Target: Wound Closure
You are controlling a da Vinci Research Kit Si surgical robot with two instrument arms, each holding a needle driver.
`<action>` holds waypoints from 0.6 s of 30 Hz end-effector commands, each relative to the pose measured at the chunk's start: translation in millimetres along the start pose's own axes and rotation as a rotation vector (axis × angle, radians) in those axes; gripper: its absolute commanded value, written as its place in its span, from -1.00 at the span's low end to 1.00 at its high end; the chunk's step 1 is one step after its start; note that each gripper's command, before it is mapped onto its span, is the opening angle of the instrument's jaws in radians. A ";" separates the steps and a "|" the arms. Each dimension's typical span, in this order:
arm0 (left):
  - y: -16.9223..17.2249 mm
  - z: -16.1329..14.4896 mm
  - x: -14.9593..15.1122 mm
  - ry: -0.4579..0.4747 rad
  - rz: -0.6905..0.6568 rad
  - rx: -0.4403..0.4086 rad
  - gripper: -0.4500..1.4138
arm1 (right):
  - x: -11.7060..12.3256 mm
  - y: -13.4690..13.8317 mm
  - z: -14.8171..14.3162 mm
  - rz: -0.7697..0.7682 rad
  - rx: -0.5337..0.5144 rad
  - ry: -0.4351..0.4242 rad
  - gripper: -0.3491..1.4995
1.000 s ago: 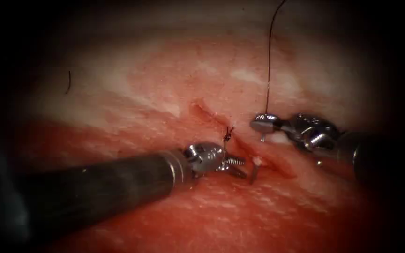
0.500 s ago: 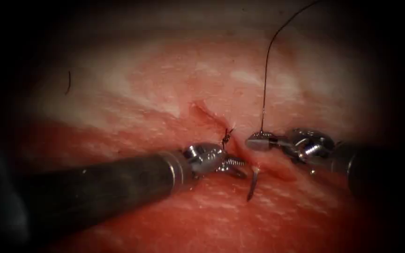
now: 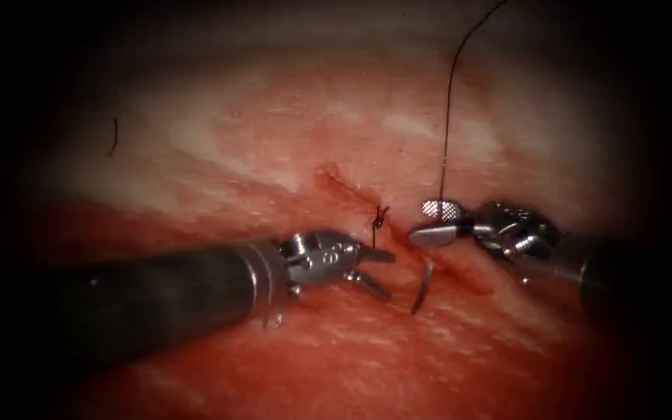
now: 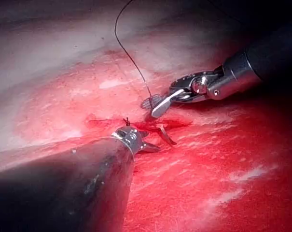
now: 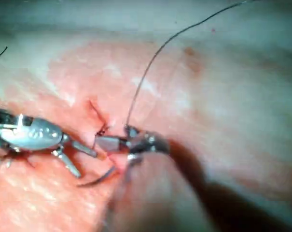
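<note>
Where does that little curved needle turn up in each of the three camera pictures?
Endoscope view: the needle sticks out of the tissue just left of the cut, between the two tools.
Left wrist view: the needle lies beside the left tool.
Right wrist view: the needle curves out near the right tool.
Shared landmark: the dark knot on the cut.

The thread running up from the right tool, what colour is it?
Black thread, clearest in the endoscope view.
</note>
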 end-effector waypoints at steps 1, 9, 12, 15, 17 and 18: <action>0.0 1.4 -0.3 0.013 0.047 -0.002 -0.28 | 0.8 0.9 -0.6 0.005 -0.017 0.019 0.78; -0.8 2.5 -0.9 0.103 0.145 0.002 -0.28 | 1.8 3.0 -4.0 -0.035 -0.089 0.038 0.78; -0.7 2.5 -0.8 0.132 0.166 -0.007 -0.28 | 1.6 3.4 -4.2 -0.037 -0.095 0.041 0.78; -0.5 2.6 -0.5 0.159 0.179 -0.031 -0.28 | 1.3 3.9 -4.2 -0.042 -0.095 0.042 0.78; -0.3 2.7 -0.4 0.181 0.219 -0.039 -0.32 | 1.2 4.2 -4.1 -0.045 -0.095 0.044 0.78; -0.2 2.7 -0.3 0.191 0.231 -0.045 -0.34 | 1.0 4.4 -4.1 -0.046 -0.095 0.045 0.77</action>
